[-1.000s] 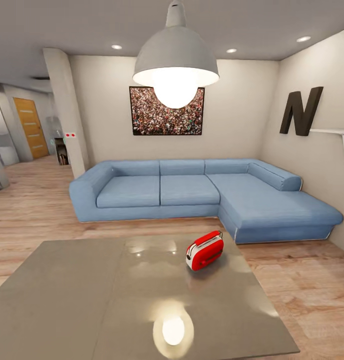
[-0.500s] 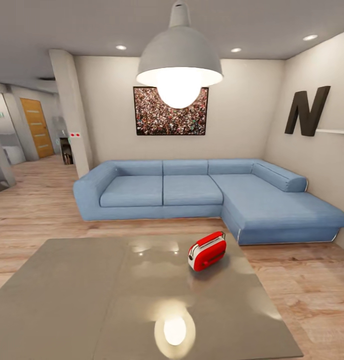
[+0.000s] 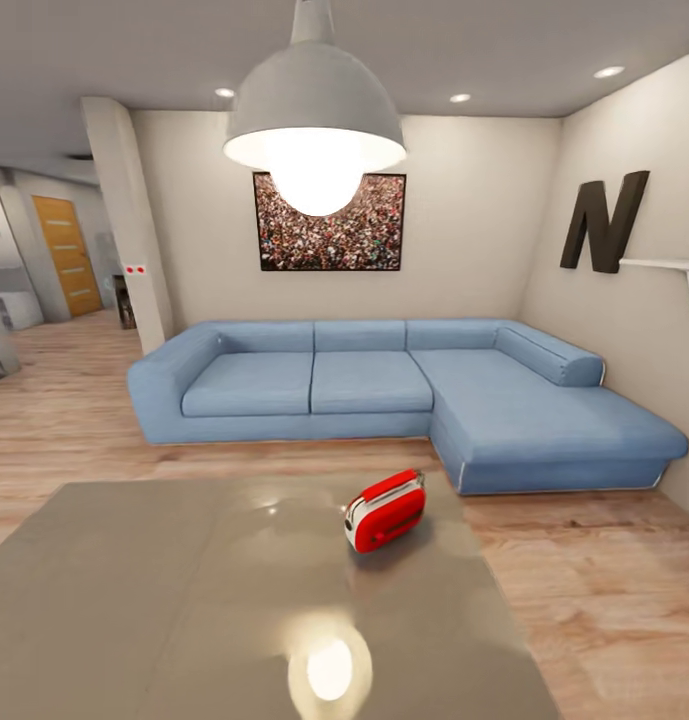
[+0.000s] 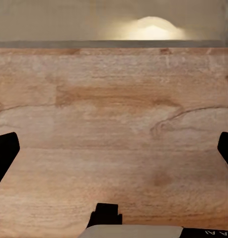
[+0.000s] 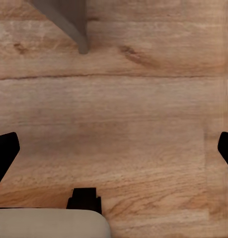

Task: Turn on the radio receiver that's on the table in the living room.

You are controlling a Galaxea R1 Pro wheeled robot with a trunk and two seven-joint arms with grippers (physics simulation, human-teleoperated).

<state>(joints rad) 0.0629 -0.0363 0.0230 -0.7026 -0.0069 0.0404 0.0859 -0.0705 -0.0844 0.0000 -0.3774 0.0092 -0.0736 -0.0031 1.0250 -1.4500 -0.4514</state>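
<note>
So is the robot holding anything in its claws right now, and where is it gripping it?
Nothing. The left claw and right claw are both open over bare wood floor. The red radio sits untouched on the grey table.

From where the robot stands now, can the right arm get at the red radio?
Probably not yet. The radio receiver sits far across the table, while the right claw hangs open over wood floor.

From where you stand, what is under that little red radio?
The radio receiver stands on the table, whose glossy grey top mirrors the pendant lamp. The patch directly beneath the radio is covered.
</note>
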